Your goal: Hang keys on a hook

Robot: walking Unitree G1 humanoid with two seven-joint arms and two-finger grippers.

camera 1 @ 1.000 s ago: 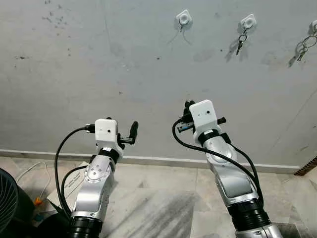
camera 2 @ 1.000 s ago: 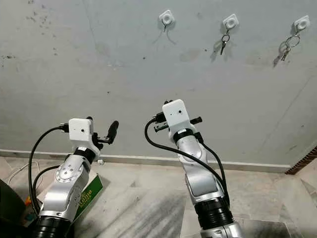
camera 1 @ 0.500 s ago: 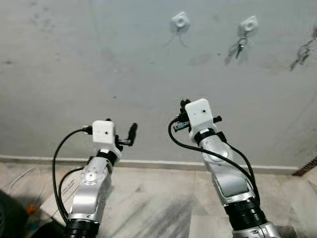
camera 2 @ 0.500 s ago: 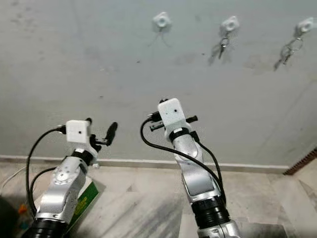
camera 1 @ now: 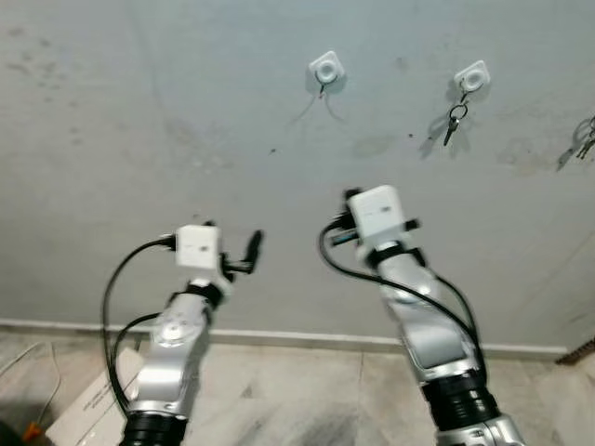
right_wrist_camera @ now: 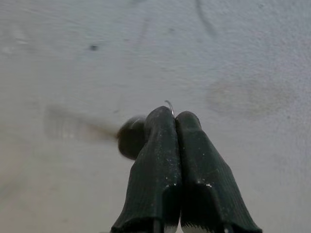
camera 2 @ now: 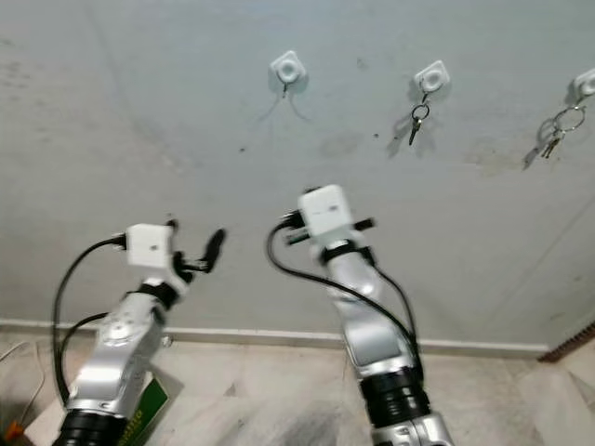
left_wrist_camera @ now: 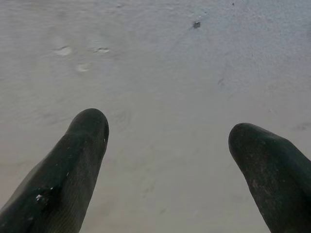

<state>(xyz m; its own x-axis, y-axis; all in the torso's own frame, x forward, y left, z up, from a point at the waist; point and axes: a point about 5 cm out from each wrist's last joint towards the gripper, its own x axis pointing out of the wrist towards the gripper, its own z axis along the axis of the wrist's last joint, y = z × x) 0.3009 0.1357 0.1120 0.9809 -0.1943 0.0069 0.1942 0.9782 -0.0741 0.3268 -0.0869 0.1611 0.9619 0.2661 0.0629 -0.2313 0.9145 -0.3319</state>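
Three white hooks sit high on the grey wall. The left hook (camera 1: 325,68) is bare. The middle hook (camera 1: 472,77) holds a small key set (camera 1: 452,118), and another key set (camera 1: 585,139) hangs at the right edge. My right gripper (right_wrist_camera: 174,116) is shut below the bare hook and a little to its right. A thin metal key ring (right_wrist_camera: 169,104) pokes out at its tips, with a dark blurred shape (right_wrist_camera: 130,138) beside them. My left gripper (left_wrist_camera: 167,141) is open and empty, facing plain wall, and one of its fingers (camera 1: 253,245) shows further left.
A white baseboard (camera 1: 297,336) runs along the foot of the wall above a tiled floor (camera 1: 307,400). A cardboard box (camera 1: 88,409) with a green side (camera 2: 144,409) lies on the floor at the lower left, beside my left arm.
The view has tilted upward, so the hooks sit lower in the picture. Both arms have moved a short way at about the same height and are still moving. Neither gripper changed state.
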